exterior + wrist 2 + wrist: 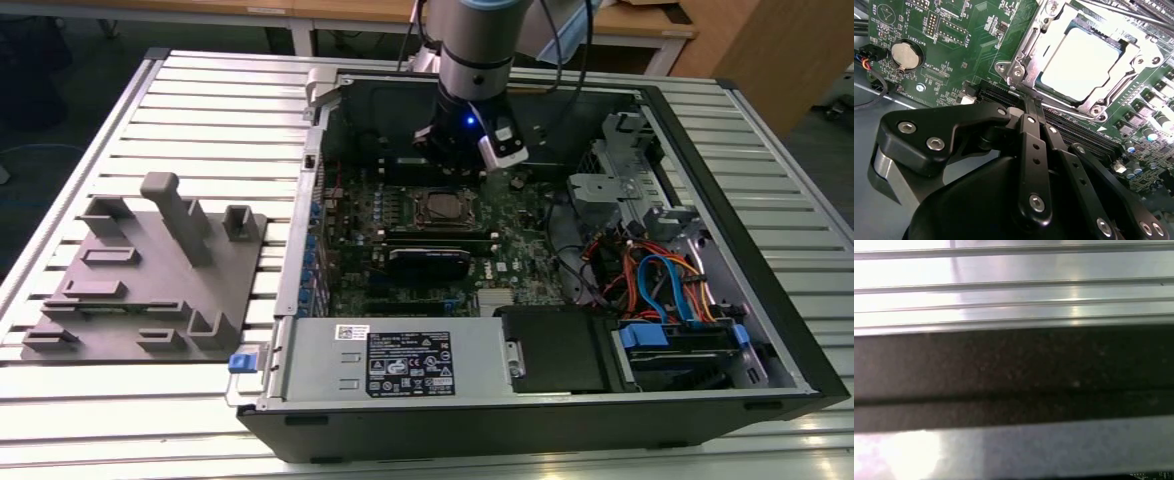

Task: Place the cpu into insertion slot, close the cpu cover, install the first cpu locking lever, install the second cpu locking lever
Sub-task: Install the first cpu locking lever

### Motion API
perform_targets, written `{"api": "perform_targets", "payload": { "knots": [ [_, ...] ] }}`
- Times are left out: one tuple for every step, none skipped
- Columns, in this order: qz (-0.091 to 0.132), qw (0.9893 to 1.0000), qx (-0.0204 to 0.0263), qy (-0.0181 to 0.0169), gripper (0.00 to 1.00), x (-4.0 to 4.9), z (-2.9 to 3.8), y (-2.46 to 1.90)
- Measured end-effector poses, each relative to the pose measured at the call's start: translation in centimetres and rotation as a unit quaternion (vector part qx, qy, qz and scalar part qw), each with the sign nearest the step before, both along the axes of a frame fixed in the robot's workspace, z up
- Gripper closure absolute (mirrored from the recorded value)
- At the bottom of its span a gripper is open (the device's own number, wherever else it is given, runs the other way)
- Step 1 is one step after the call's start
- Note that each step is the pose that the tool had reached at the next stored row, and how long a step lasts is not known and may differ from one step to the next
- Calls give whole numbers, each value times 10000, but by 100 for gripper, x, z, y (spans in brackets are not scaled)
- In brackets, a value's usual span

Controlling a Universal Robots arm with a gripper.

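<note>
In the second wrist view the cpu point(1084, 62), a flat chip with a bright silvery top, lies in the insertion slot point(1021, 75). The cpu cover point(1136, 62), a silver frame plate, lies down around it. My gripper point(1029, 104) is shut, with its two black fingers point(1031, 150) pressed together. Their tips sit at the socket's near edge, and they pinch no lever there. In the exterior view the gripper point(461, 168) hangs inside the open computer case, just behind the insertion slot point(441, 207).
Long black memory slots point(1079, 132) run right beside the fingertips, and a coin battery point(906, 54) sits further off on the green board. The exterior view shows the power supply point(400, 365), cables point(654, 280) and a grey fixture plate point(147, 280) outside the case.
</note>
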State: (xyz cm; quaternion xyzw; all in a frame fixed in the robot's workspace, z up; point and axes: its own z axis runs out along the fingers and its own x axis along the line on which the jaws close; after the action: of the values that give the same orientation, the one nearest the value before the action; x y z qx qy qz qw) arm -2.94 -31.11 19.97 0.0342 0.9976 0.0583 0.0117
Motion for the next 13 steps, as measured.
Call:
{"api": "perform_targets", "payload": {
  "knots": [
    [0, 10000, 0, 0, 90, 0, -2, 0],
    [0, 10000, 0, 0, 90, 0, -5, 0],
    [0, 10000, 0, 0, 90, 1, -11, 1],
    [0, 10000, 0, 1, 90, 0, -16, 0],
    [0, 10000, 0, 1, 90, 0, -20, 0],
    [0, 10000, -1, 1, 90, 0, -20, 0],
    [0, 10000, -1, 1, 90, 0, -20, 0],
    [0, 10000, -1, 1, 90, 0, -21, 0],
    [0, 10000, 0, 0, 90, 0, -21, 0],
    [0, 10000, 1, 0, 90, 0, -20, 0],
    [0, 10000, 0, -1, 90, 0, -17, 0],
    [0, 10000, 0, 0, 90, 0, -13, 0],
    [0, 10000, 0, 0, 90, 0, -9, 0]
  ]
}}
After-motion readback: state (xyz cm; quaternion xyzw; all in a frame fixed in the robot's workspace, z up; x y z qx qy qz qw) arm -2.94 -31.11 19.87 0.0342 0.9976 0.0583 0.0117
